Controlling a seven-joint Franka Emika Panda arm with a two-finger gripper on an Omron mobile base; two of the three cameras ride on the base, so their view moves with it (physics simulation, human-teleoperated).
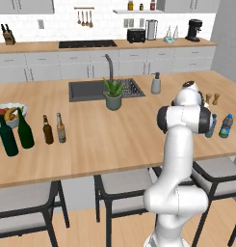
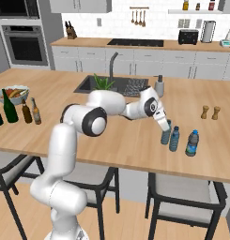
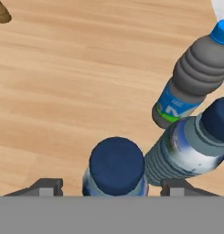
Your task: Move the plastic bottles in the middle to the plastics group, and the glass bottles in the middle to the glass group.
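A small light-blue plastic bottle (image 3: 117,167) with a dark cap stands upright on the wooden island between the fingertips of my open gripper (image 3: 111,186), with a gap on each side. My gripper (image 2: 165,125) hangs just above this bottle (image 2: 166,134). Right beside it stand two blue plastic bottles (image 2: 174,138) (image 2: 192,143), one with a greenish label (image 3: 170,107). At the far left, two small brown bottles (image 1: 47,130) (image 1: 60,128) stand next to two tall green wine bottles (image 1: 7,136) (image 1: 25,129).
A sink (image 1: 85,90) with a faucet, a potted plant (image 1: 113,94) and a soap dispenser (image 1: 156,84) sit mid-island. A fruit bowl (image 1: 18,112) is behind the wine bottles. Salt and pepper shakers (image 2: 210,112) stand at the right. Stools (image 1: 124,183) line the near edge.
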